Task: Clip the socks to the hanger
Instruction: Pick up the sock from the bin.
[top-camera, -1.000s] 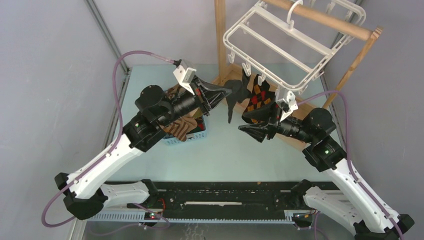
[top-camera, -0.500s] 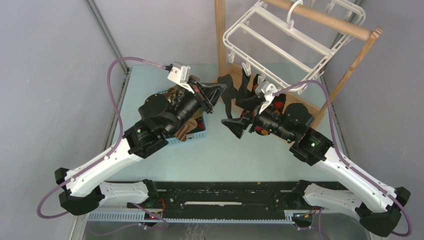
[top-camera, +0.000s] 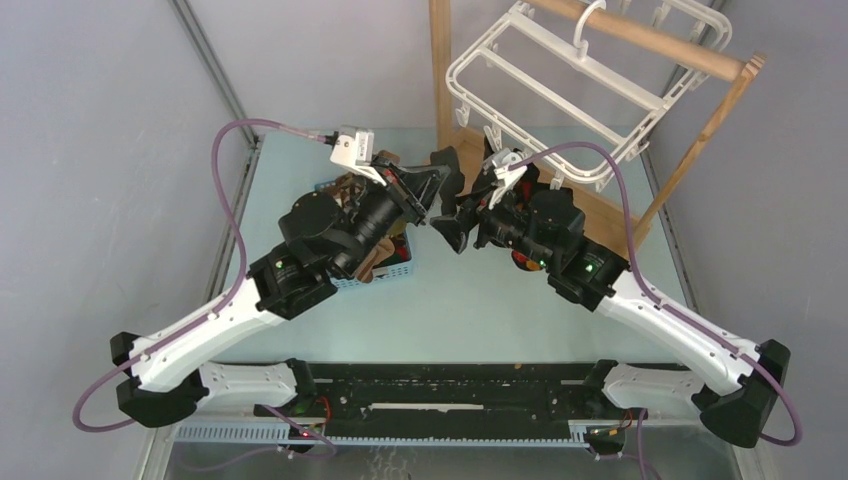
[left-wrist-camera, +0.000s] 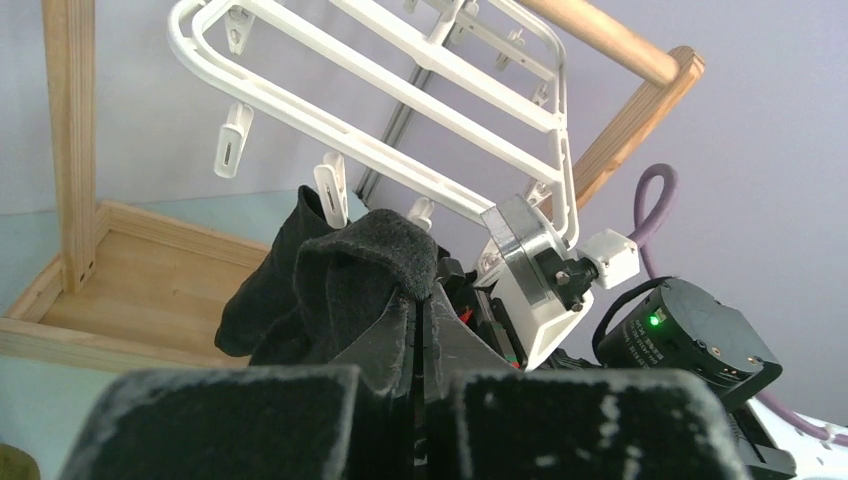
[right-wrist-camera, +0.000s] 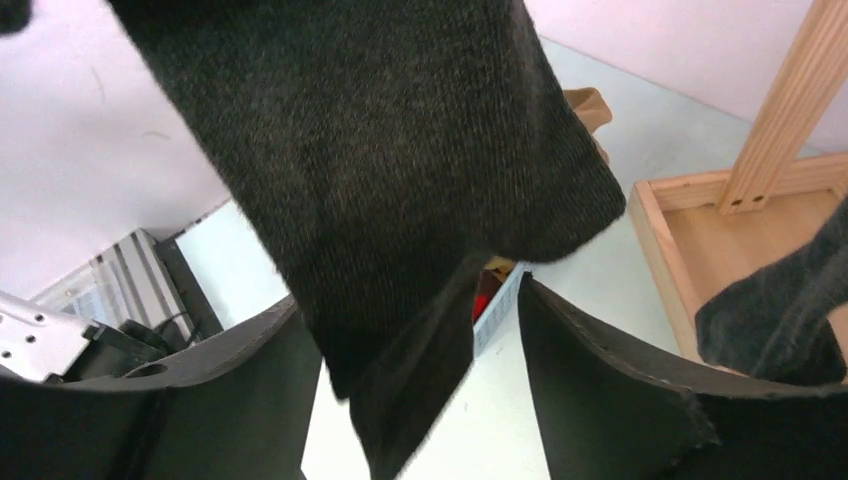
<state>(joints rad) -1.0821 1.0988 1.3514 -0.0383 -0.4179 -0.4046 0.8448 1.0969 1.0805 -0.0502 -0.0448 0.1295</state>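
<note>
Overall light: bright, even and diffuse, coming down from above in the top view, with no hard beam cutting across.
Shadows: the arms (top-camera: 220, 320) are throwing only soft, faint patches onto the pale tabletop (top-camera: 480, 300).
Glare: the wall (right-wrist-camera: 70, 150) is washing out to pinkish white in the right wrist view.
Left wrist focus: the hanger (left-wrist-camera: 400, 170) is reading crisp, while the pads (left-wrist-camera: 230, 420) of the left end effector (left-wrist-camera: 420, 330) are smearing into grainy blur along the bottom edge.
Right wrist focus: the black sock (right-wrist-camera: 400, 150) is crowding the lens with its weave showing slightly soft, and the fingers (right-wrist-camera: 620, 390) of the right end effector (right-wrist-camera: 408, 295) are going dark and soft-edged.
Colour accents: a status light (left-wrist-camera: 655, 320) is glowing sharp green against the lavender backdrop.
</note>
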